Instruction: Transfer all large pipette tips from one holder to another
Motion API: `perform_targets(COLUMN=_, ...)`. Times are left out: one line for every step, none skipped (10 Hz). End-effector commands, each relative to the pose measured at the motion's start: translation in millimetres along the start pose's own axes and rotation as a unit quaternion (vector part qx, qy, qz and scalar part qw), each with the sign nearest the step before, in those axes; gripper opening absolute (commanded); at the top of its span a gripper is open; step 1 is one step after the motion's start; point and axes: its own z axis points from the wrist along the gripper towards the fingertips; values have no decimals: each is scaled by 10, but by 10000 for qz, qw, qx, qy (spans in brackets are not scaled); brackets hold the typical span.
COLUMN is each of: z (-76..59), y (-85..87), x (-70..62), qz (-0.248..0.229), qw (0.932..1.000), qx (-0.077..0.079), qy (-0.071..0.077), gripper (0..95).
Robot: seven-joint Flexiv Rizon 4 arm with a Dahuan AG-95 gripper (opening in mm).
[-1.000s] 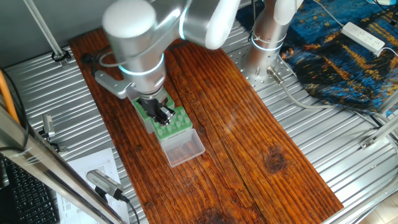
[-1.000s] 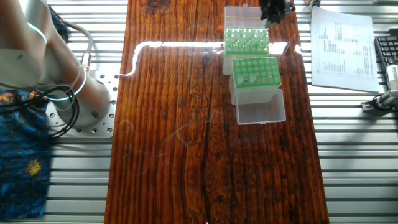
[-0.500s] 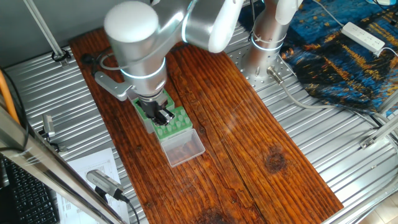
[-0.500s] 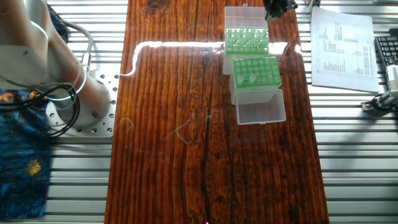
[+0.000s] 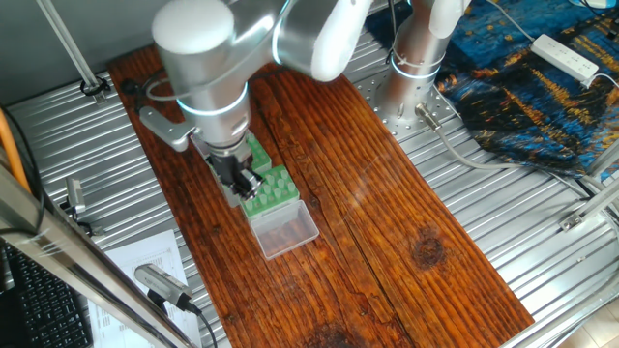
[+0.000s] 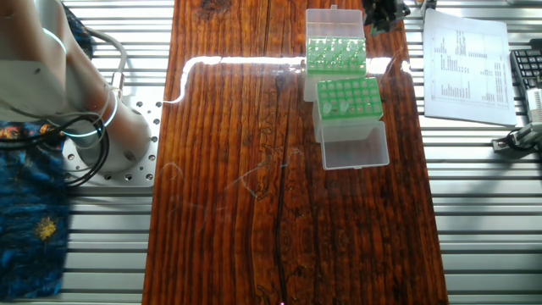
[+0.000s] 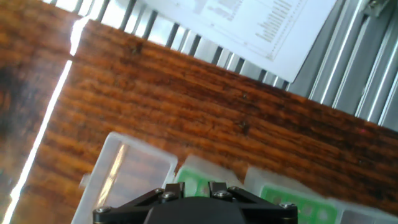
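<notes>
The gripper (image 5: pixel 248 181) hangs near the board's (image 6: pixel 237 169) long edge, with the printed sheet (image 6: pixel 464 63) on the metal table (image 6: pixel 483 212) just beyond and open wood on the other side. The other fixed view alone shows the large pipette tips (image 6: pixel 336 55) in the rack (image 6: pixel 335 58) beside it, touching the second rack (image 6: pixel 349 100). Hand view hides the fingertips; their spread cannot be told.
</notes>
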Motion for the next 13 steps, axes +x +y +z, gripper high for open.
perform_targets(z=27, y=1, x=-39, qz=-82, qw=10000, qx=-2, qy=37, gripper=190)
perform_targets(z=61, y=50, x=-38, qz=37, qw=9999, qx=40, qy=108, gripper=190)
perform_targets(z=80, y=71, x=-25, qz=38, qw=9999, qx=73, qy=143, gripper=190)
perform_targets(z=120, y=86, x=39, qz=42, qw=9998, qx=38, qy=171, gripper=190)
perform_targets(z=144, y=104, x=69, qz=64, qw=9998, qx=34, qy=171, gripper=190)
perform_targets(z=145, y=108, x=65, qz=70, qw=9998, qx=37, qy=174, gripper=190)
perform_targets(z=154, y=110, x=59, qz=68, qw=9998, qx=52, qy=191, gripper=190)
perform_targets(z=178, y=103, x=54, qz=73, qw=9998, qx=52, qy=196, gripper=190)
perform_targets(z=229, y=87, x=42, qz=88, qw=9998, qx=54, qy=180, gripper=190)
perform_targets(z=256, y=79, x=31, qz=100, qw=9998, qx=60, qy=179, gripper=190)
perform_targets(z=270, y=79, x=18, qz=96, qw=9997, qx=61, qy=198, gripper=190)
perform_targets(z=278, y=91, x=14, qz=105, qw=9997, qx=61, qy=208, gripper=190)
perform_targets(z=289, y=119, x=6, qz=108, qw=9997, qx=62, qy=209, gripper=190)
